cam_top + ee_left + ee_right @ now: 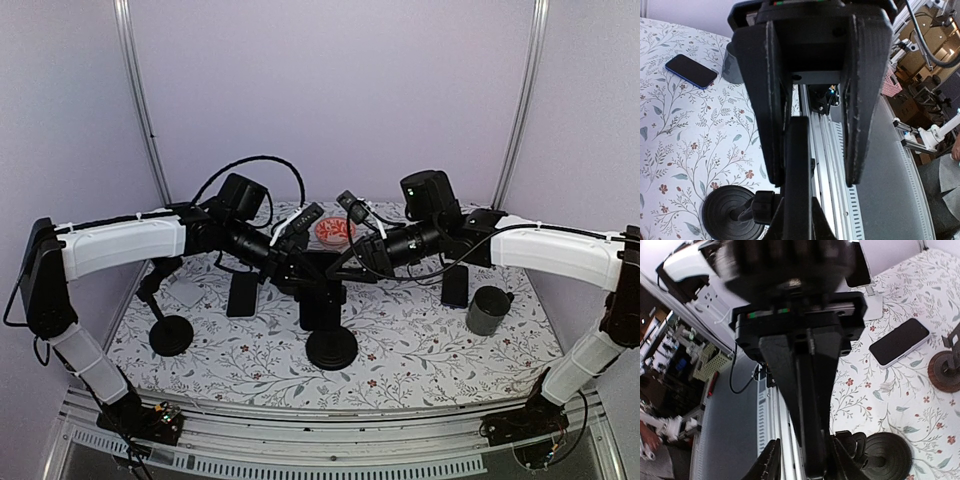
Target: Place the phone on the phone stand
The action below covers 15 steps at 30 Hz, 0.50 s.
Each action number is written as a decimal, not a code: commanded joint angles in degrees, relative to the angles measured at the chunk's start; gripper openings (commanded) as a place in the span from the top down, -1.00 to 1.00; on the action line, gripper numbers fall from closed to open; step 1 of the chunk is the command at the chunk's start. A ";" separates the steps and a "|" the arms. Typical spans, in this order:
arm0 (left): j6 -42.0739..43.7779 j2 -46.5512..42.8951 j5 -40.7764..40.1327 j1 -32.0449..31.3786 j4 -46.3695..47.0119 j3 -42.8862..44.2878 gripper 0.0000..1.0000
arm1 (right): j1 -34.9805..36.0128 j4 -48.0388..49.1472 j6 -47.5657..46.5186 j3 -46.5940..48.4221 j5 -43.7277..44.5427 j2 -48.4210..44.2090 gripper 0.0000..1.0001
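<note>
The middle phone stand (331, 347) is held up in the air by its black back plate. In the top view the plate (320, 303) is upright above the stand's round base. My right gripper (815, 440) is partly open around the plate and closing. My left gripper (812, 180) is shut on the same plate. The stand's base also shows in the left wrist view (730, 215) and the right wrist view (888, 456). The two grippers (295, 268) (352, 266) meet at the stand.
A second stand (170, 334) is at the left. Phones lie flat at the left (242, 295) and right (455, 286). A grey cup (487, 311) stands at the right, a red bowl (335, 232) at the back and a white pad (186, 293) at the left.
</note>
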 commanded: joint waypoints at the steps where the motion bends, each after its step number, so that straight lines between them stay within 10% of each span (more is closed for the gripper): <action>1: 1.53 1.70 -2.96 -1.15 -8.78 -1.01 1.00 | -0.13 0.11 -0.51 2.46 -1.77 1.09 0.52; 6: 0.39 0.30 -6.65 -1.16 -7.78 -0.71 0.59 | -0.30 -0.23 -1.44 3.64 -1.79 1.69 1.00; 11: -2.28 -1.86 -11.18 -0.87 -6.76 -0.49 0.13 | -2.78 -1.64 -2.73 4.97 -1.69 1.07 1.00; 13: -3.56 -3.22 -12.71 -0.91 -5.60 -1.51 -0.91 | -4.52 -2.48 -3.25 5.69 -1.74 0.59 1.00; 15: -5.76 -5.51 -14.54 -0.63 -2.87 -3.32 -0.98 | -6.67 -3.22 -3.87 6.42 -1.59 0.15 1.00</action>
